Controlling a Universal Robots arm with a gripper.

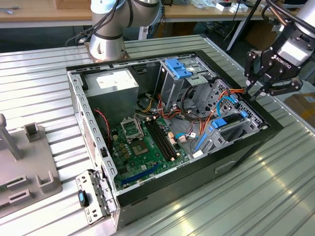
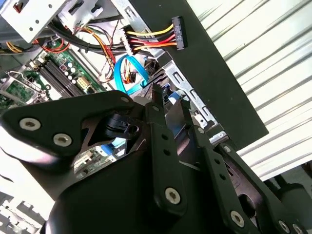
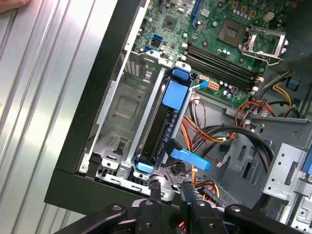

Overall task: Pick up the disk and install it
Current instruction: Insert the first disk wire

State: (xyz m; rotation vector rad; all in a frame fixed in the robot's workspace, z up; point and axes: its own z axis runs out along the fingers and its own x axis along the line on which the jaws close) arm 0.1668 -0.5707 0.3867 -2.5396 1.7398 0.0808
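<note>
From here I see the arm's wrist (image 1: pixel 295 42) coming in from the exterior view's upper right, while another arm's grey base (image 1: pixel 106 44) stands on the bench (image 1: pixel 39 64) behind the case (image 1: pixel 236 162). The gripper (image 1: pixel 253 91) tilts down and inward over the case's corner on the exterior view's right, and I can't see it touching anything. The fingers (image 3: pixel 156 192) are flat black metal links studded with bolt heads. In both wrist views they stand a narrow gap apart with nothing held between them.

The disk (image 3: pixel 158 129) is inside the case at that same corner, just below the fingertips. It stands on edge in a slot of the cage (image 3: pixel 119 109). It is a dark slab edged by a bright blue plastic frame, with a glossy blue tab at the end toward the motherboard (image 3: pixel 219 44).

The cage is bare stamped sheet metal, dull grey and punched with holes. Beside it lie loose orange, red and yellow wires (image 3: pixel 200 136) and a flat blue cable (image 2: pixel 127 73). The case is black outside, and the bench under it is ribbed, shiny metal.
</note>
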